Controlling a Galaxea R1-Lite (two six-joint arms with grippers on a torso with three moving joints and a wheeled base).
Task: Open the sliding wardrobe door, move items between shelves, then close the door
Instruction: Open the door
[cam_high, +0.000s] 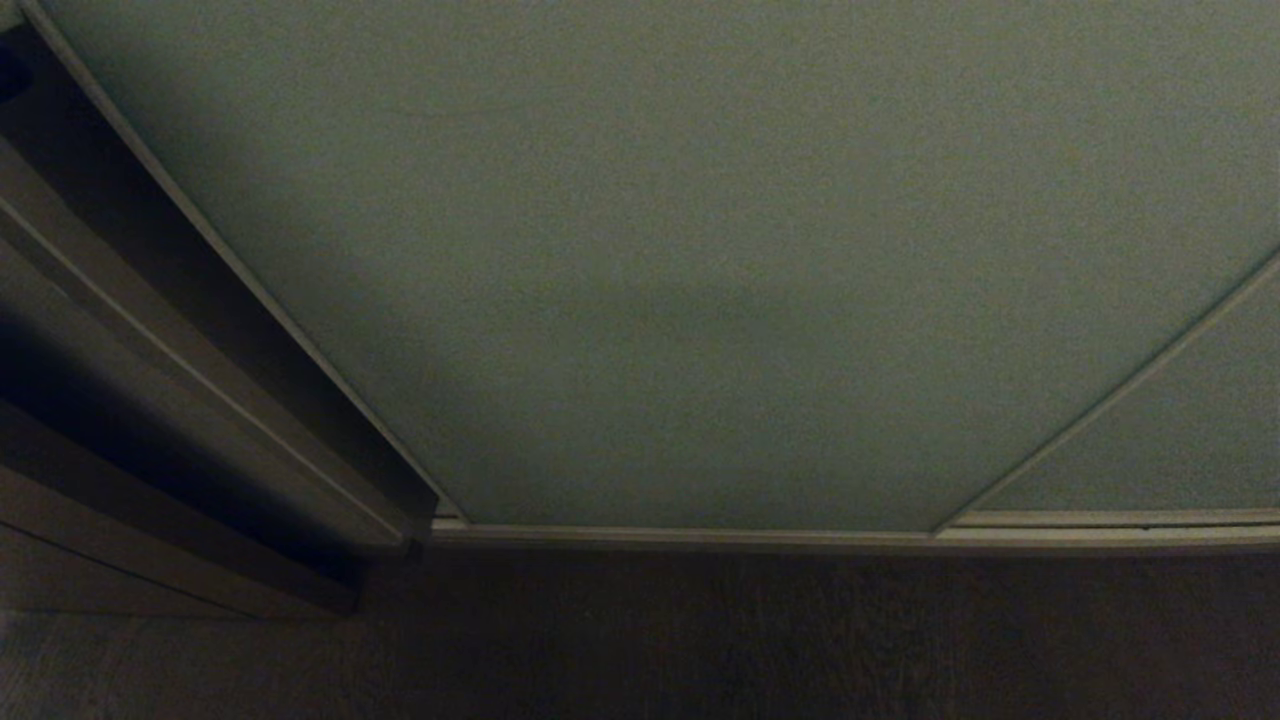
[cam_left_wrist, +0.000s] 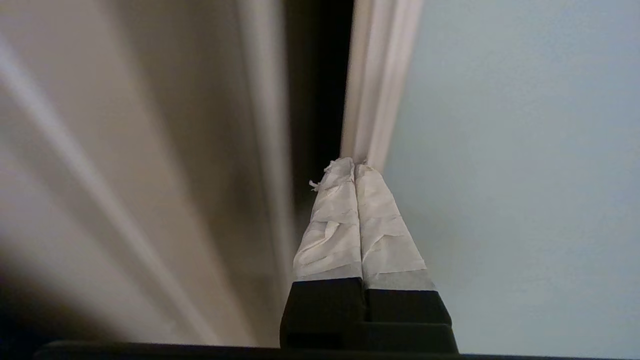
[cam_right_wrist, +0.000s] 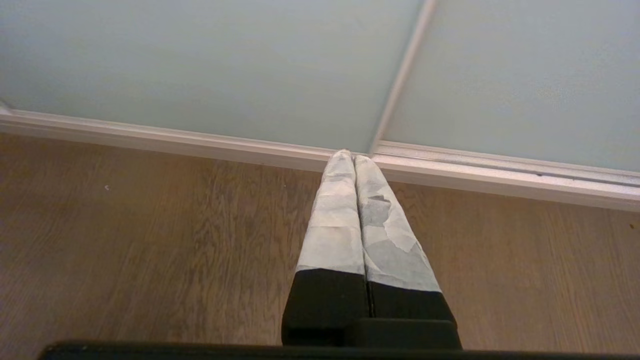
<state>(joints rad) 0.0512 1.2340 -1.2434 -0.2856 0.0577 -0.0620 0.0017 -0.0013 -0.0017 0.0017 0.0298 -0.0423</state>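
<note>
Slightly open sliding wardrobe door above floor

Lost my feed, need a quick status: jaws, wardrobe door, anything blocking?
Left gripper jaws shut, empty, tips at the sliding wardrobe door frame edge. Right gripper jaws shut, empty, above the wooden floor. Dark gap beside door edge. Nothing blocking.

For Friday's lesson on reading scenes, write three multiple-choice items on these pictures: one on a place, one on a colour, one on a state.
1. Where do the left gripper's tips point?
A. the door's cream frame edge
B. the floor
C. a shelf

2. What colour is the matte sliding wardrobe door?
A. red
B. pale grey-green
C. black

3. How are the right gripper's taped fingers?
A. wide apart
B. holding a toy
C. pressed together, empty

Answers: 1 A, the tips meet the frame edge; 2 B, the panel's colour; 3 C, no gap, nothing between.
</note>
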